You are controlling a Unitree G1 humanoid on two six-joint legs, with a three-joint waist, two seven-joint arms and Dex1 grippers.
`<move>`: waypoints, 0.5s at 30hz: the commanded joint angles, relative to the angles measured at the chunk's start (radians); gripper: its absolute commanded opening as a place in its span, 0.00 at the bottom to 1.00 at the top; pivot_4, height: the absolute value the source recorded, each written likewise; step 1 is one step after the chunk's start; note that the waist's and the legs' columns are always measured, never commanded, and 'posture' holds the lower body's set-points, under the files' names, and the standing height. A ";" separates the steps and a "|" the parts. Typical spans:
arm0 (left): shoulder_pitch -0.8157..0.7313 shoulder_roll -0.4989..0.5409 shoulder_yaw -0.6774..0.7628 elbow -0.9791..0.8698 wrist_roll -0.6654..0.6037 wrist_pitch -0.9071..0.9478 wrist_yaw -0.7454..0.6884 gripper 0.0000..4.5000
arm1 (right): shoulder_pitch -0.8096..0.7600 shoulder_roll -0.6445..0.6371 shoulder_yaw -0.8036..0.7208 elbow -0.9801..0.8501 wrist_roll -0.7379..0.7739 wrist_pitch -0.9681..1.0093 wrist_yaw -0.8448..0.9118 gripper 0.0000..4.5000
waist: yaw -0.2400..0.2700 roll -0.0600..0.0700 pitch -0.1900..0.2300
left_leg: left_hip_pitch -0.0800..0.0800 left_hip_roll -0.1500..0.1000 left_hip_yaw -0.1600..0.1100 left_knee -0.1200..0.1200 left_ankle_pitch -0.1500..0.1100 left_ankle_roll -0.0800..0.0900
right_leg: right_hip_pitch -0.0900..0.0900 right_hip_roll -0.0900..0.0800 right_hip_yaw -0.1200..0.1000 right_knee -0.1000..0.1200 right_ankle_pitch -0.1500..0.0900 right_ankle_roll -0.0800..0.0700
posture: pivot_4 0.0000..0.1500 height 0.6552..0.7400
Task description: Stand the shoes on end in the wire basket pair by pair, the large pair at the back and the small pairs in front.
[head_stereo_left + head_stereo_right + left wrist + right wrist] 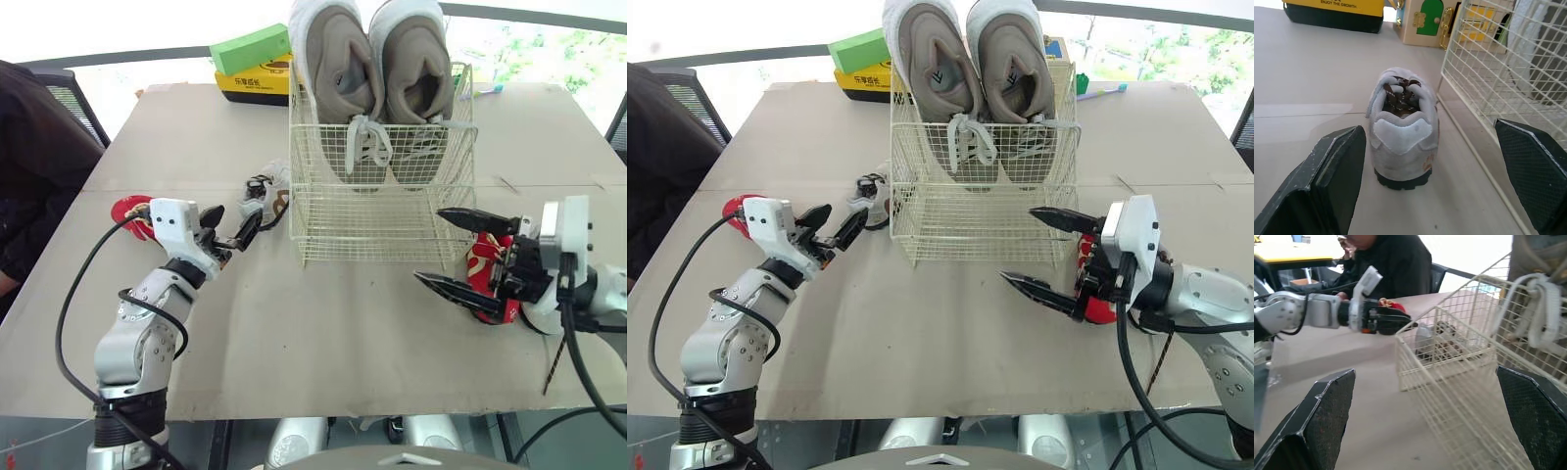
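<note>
- Desk (294, 343): flat beige top with a seam running 9 to 3 o'clock across the middle. Bright windows behind it at 12 o'clock.
- Person in dark clothing (29, 166) sits off the desk's 9 o'clock edge, with a black chair (73, 103) behind them.
- Green box (252, 47) lies on a yellow box (250, 80) at the desk's 11 o'clock edge, just behind the basket corner.
- Wire basket (377, 220): cream, open top, at desk centre toward 12 o'clock.
- Large grey pair in the basket's 12 o'clock half, stood on end side by side. Left shoe (338, 78) and right shoe (416, 69) have toes down, heels well above the rim, openings facing 6 o'clock and white laces hanging.
- Small grey shoe (1400, 132) is out on the desk, upright on its sole, just beside the basket's 9 o'clock wall. It has brown laces and its heel faces the left end effector.
- Left end effector (235, 220): fingers spread wide with nothing in them. They reach toward the small grey shoe's heel, tips close on either side but apart from it.
- Red shoe (127, 211) on the desk at 9 o'clock, partly hidden behind the left wrist.
- Right end effector (429, 245): fingers spread very wide and holding nothing, at 4 o'clock of the basket, tips pointing to 9 o'clock just by the basket's front corner.
- Second red shoe (485, 269) with white laces lies at the base of those fingers by the wrist. Contact can't be judged.
</note>
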 commanded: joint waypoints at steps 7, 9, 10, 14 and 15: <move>-0.144 0.057 -0.087 0.175 0.122 0.002 -0.067 1.00 | 0.026 -0.007 0.004 -0.061 0.012 -0.017 -0.028 0.99 | 0.010 -0.001 0.000 | -0.001 -0.001 0.000 0.000 0.000 0.000 | -0.001 0.000 0.000 0.000 0.000 0.000 | 1.00 1.00; -0.163 0.061 -0.100 0.250 0.150 -0.009 -0.083 1.00 | 0.031 -0.007 0.005 -0.072 0.015 -0.015 -0.041 0.99 | 0.008 -0.001 0.000 | -0.001 -0.001 0.001 0.000 0.000 0.000 | -0.001 0.000 0.001 0.000 0.000 0.000 | 1.00 1.00; -0.171 0.059 -0.101 0.273 0.157 -0.012 -0.088 0.88 | 0.035 -0.008 0.002 -0.076 0.018 -0.015 -0.047 1.00 | 0.006 -0.001 0.000 | -0.001 -0.001 0.001 0.000 0.000 0.000 | -0.001 0.000 0.001 0.000 0.000 0.000 | 1.00 1.00; -0.196 0.049 -0.120 0.309 0.175 -0.017 -0.117 0.50 | 0.051 -0.011 -0.010 -0.084 0.016 -0.021 -0.060 1.00 | 0.007 -0.002 0.001 | -0.002 0.000 0.002 0.000 0.000 0.001 | -0.003 -0.001 0.003 0.000 0.000 0.000 | 1.00 1.00; -0.203 0.044 -0.124 0.312 0.176 -0.020 -0.123 0.37 | 0.054 -0.011 -0.011 -0.085 0.011 -0.025 -0.063 1.00 | 0.007 -0.002 0.001 | -0.002 0.000 0.002 0.000 0.000 0.001 | -0.003 -0.001 0.003 0.000 0.000 0.000 | 1.00 1.00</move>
